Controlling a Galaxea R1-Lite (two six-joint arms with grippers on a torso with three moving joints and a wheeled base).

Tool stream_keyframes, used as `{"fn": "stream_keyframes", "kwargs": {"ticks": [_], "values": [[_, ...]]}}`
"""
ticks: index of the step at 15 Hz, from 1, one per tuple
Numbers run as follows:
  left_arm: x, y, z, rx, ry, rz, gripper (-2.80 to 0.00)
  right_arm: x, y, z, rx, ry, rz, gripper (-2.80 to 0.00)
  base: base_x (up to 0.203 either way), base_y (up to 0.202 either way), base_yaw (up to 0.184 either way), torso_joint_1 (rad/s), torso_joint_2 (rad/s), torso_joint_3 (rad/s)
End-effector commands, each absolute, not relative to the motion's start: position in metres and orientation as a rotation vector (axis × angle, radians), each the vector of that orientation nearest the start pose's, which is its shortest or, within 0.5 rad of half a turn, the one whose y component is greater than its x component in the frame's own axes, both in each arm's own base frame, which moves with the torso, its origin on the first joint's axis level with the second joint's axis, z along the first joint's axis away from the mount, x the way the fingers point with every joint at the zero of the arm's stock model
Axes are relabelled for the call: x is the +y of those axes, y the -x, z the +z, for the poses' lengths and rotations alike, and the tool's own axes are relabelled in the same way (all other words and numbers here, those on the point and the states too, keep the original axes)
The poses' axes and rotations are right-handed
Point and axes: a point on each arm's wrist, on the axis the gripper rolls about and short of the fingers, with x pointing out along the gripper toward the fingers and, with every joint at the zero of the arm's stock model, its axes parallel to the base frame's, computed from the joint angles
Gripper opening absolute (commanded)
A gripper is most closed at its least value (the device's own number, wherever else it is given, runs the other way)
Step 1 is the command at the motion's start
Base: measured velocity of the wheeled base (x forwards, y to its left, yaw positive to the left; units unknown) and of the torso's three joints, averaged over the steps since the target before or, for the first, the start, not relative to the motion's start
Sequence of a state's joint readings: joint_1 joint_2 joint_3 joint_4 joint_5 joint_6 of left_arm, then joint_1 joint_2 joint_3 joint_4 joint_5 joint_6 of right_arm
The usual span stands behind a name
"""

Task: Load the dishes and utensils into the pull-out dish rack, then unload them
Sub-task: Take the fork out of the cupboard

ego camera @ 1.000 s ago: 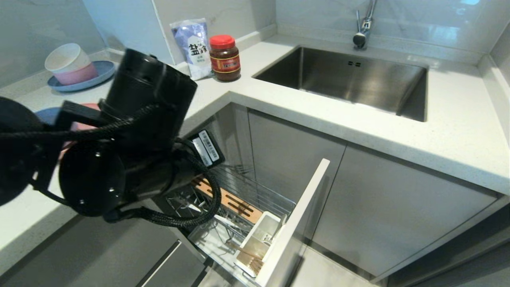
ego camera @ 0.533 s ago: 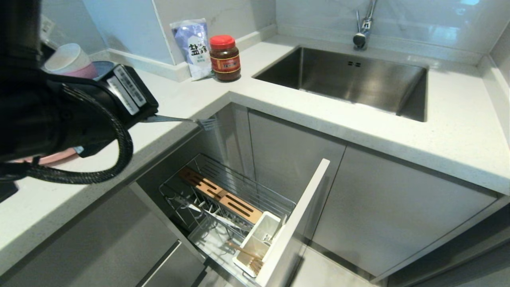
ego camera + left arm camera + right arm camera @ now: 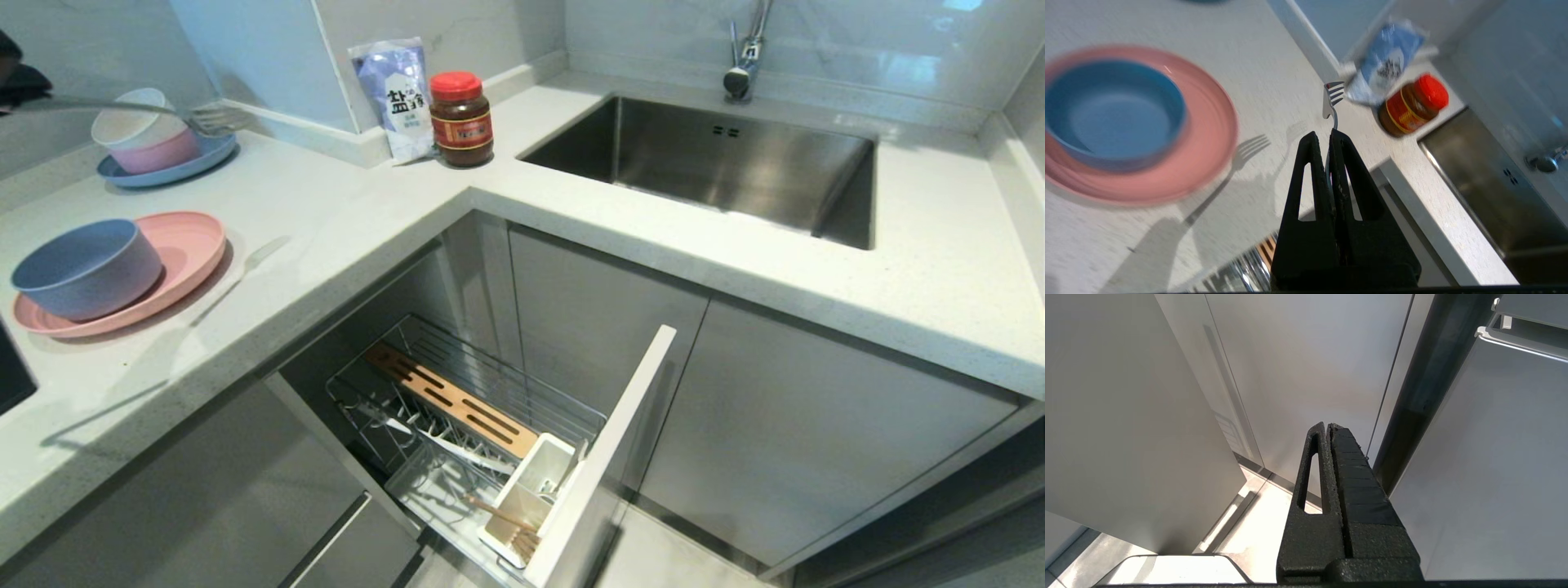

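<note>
- Head view: a silver fork [image 3: 131,110] hangs above the counter [image 3: 343,212], near the stacked bowls; the pull-out dish rack [image 3: 457,425] stands open below
- Left wrist view: the left gripper [image 3: 1327,136] clamps the fork's handle, fingers [image 3: 1306,171] pressed together
- Right wrist view: the right gripper [image 3: 1327,426] is closed on nothing, beside cabinet panels

A: What moved? The left arm filled the left half of the head view a second ago.

B: It has swung out past the upper left edge. Only the fork [image 3: 163,113] it carries reaches into frame now, tines over the stacked cups at top left.

A: And half a second ago?

B: The fork hung at centre left, above the drawer's back corner. With the arm gone, the pink plate [image 3: 184,253] and blue bowl [image 3: 86,268] show fully.
</note>
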State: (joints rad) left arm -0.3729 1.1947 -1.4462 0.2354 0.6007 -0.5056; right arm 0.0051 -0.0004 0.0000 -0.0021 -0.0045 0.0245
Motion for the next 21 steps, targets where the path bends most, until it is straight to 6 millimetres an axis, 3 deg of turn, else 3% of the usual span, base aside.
{"fn": "stream_keyframes", "kwargs": {"ticks": [1,5,10,13,18,21], "values": [[-0.014,-0.114,0.406,-0.154,0.496,0.295,-2.8,0.0,0.023,0.075,-0.006,-0.025,0.001,-2.8,0.0,0.0,0.0,0.0,0.0,0.0],[0.013,-0.086,0.407,-0.233,0.417,0.462,-2.8,0.0,0.023,0.075,-0.006,-0.025,0.002,-2.8,0.0,0.0,0.0,0.0,0.0,0.0],[0.024,-0.057,0.36,-0.204,0.357,0.627,-2.8,0.0,0.023,0.075,-0.004,-0.025,0.001,-2.8,0.0,0.0,0.0,0.0,0.0,0.0],[0.027,-0.046,0.344,-0.253,0.343,0.654,-2.8,0.0,0.023,0.075,-0.005,-0.025,0.001,-2.8,0.0,0.0,0.0,0.0,0.0,0.0],[0.037,-0.05,0.301,-0.255,0.324,0.743,-2.8,0.0,0.023,0.075,-0.006,-0.025,0.001,-2.8,0.0,0.0,0.0,0.0,0.0,0.0],[0.05,-0.069,0.295,-0.251,0.33,0.765,-2.8,0.0,0.023,0.075,-0.005,-0.025,0.001,-2.8,0.0,0.0,0.0,0.0,0.0,0.0]]}}
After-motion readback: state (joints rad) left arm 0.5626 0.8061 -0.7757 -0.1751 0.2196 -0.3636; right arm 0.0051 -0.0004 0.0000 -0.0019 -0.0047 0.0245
